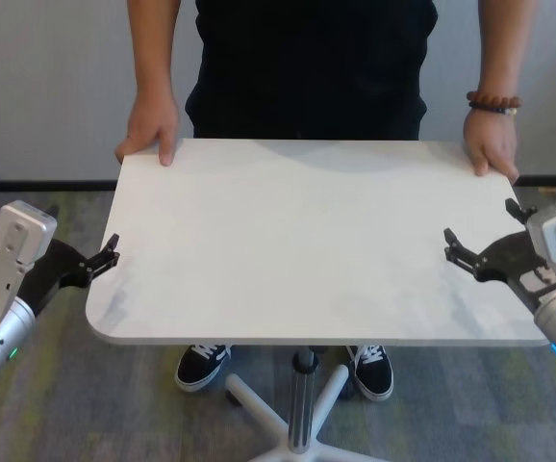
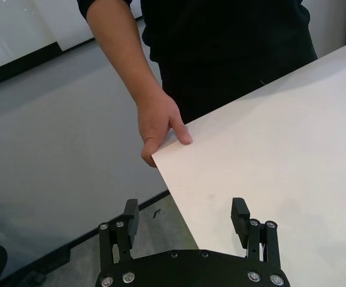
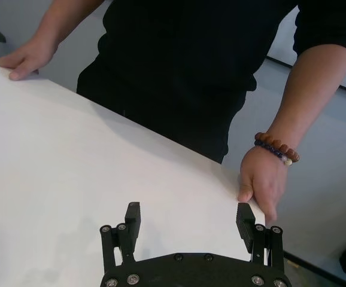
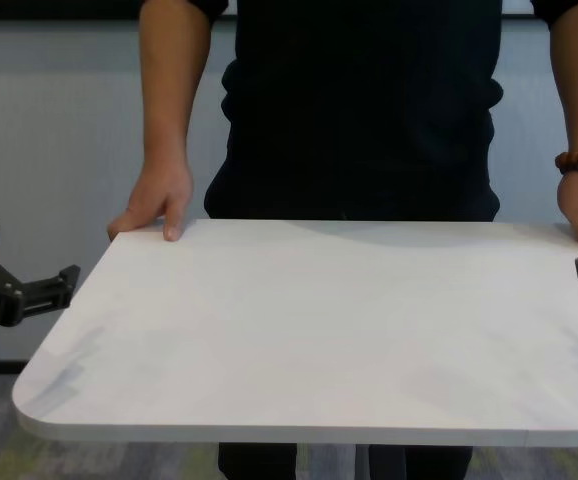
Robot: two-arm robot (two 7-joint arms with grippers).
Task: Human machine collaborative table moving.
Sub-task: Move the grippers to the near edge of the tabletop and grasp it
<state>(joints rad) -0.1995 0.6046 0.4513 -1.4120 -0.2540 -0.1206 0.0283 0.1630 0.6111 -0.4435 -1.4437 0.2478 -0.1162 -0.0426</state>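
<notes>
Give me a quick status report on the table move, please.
Left claw open at table side edge. Right claw open at opposite edge. Human's hands hold the far corners.

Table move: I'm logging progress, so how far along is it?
Done: the person holds the table's far corners with both hands. In hand: the left gripper and right gripper stand open at its side edges, neither clamped. Left: gripping the edges and the move itself.
</notes>
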